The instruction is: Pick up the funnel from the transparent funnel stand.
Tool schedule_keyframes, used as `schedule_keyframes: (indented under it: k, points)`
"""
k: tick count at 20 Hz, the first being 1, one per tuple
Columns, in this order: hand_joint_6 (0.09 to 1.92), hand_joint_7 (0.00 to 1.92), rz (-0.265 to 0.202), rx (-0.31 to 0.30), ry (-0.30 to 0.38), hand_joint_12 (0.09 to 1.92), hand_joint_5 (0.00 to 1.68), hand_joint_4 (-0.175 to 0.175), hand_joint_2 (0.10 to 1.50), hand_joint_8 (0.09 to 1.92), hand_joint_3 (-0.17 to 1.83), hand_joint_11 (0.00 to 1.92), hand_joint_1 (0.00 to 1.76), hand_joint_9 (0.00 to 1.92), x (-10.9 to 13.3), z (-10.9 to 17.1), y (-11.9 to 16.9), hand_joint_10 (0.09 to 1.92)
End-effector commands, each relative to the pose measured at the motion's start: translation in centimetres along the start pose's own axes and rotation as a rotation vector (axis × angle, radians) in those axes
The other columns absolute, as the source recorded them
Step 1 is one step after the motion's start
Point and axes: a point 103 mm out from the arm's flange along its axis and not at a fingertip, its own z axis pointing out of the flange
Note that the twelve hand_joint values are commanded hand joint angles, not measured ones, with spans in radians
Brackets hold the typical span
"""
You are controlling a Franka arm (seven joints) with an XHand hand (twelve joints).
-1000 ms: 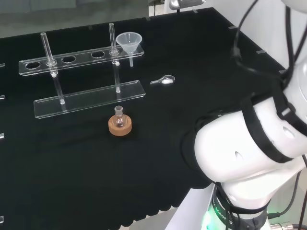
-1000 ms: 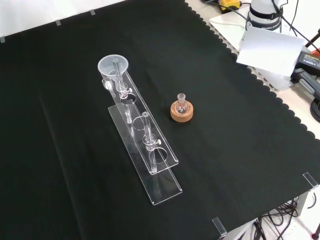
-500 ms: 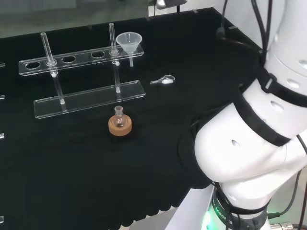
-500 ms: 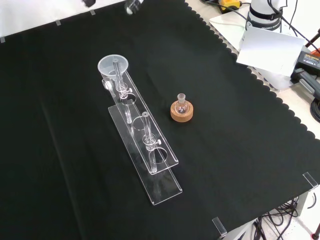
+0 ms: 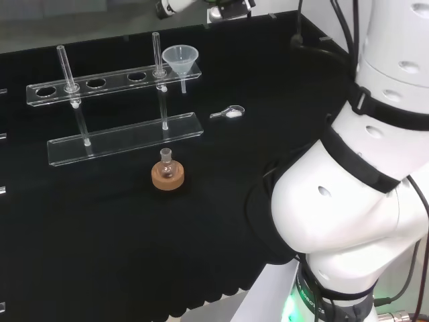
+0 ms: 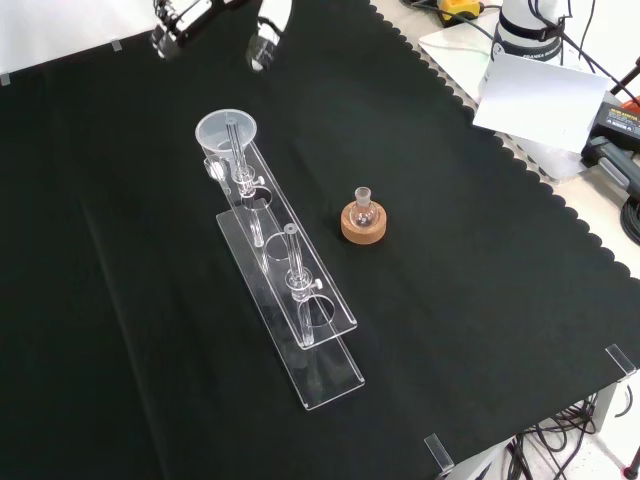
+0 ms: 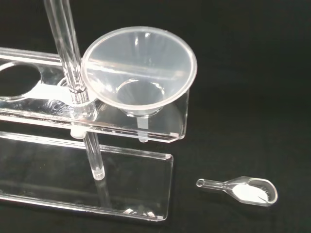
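Wrist view: the clear funnel (image 7: 140,70) sits in the end hole of the transparent funnel stand (image 7: 165,131). Its wide cup rests on the stand's top shelf, and its thin stem pokes down through the hole. The funnel looks empty. Just beside the funnel, a clear post (image 7: 73,73) goes up through the shelf. The next hole (image 7: 17,80) along the shelf has nothing in it. On the black cloth near the funnel end of the stand lies a small clear scoop (image 7: 243,189). It has a little white powder in its bowl.

In the front view, the funnel (image 6: 226,131) is at the far end of the stand (image 6: 300,330). To the right of the stand sits a small round flask (image 6: 363,208) on a cork ring (image 6: 363,222). The flask stands upright, and I cannot tell what is in it.

The hand (image 6: 268,30) is up past the funnel end of the stand, well apart from the funnel. Its fingers (image 6: 172,25) are spread apart and hold nothing.

In the head view, the funnel (image 5: 179,60) is at the right end of the stand (image 5: 127,137), and the scoop (image 5: 229,113) lies to the right of it.
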Motion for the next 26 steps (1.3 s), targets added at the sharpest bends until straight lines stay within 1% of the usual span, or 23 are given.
schedule_keyframes:
  k: [1, 4, 8, 12, 15, 18, 26]
  points:
    - [0.09, 0.01, -0.017, 0.065, -0.044, 1.30, 0.19, 0.008, 0.95, 0.42, 0.28, 0.00, 0.26, 0.11, 0.4, 2.0, 2.7, 0.66]
    - [0.09, 0.00, -0.013, 0.106, -0.054, 1.31, 0.18, 0.009, 0.91, 0.38, 0.26, 0.00, 0.33, 0.10, 0.1, 2.7, 3.2, 0.67]
    - [0.09, 0.00, -0.021, 0.166, -0.046, 1.32, 0.15, 0.009, 0.84, 0.25, 0.23, 0.00, 0.44, 0.07, -0.3, 3.4, 3.9, 0.68]
    - [0.09, 0.00, -0.037, 0.221, -0.025, 1.46, 0.12, 0.006, 0.79, 0.20, 0.20, 0.00, 0.47, 0.04, -0.6, 4.0, 4.3, 0.72]
    - [0.09, 0.00, -0.043, 0.249, -0.013, 1.53, 0.08, 0.004, 0.77, 0.15, 0.19, 0.02, 0.46, 0.02, -0.5, 4.4, 4.4, 0.77]
    - [0.09, 0.00, -0.046, 0.262, -0.018, 1.56, 0.04, 0.005, 0.76, 0.09, 0.19, 0.05, 0.45, 0.00, -0.2, 4.8, 4.4, 0.80]
    - [0.09, 0.00, -0.042, 0.256, -0.046, 1.57, 0.02, 0.002, 0.74, 0.09, 0.18, 0.07, 0.49, 0.00, 0.3, 5.7, 4.7, 0.80]
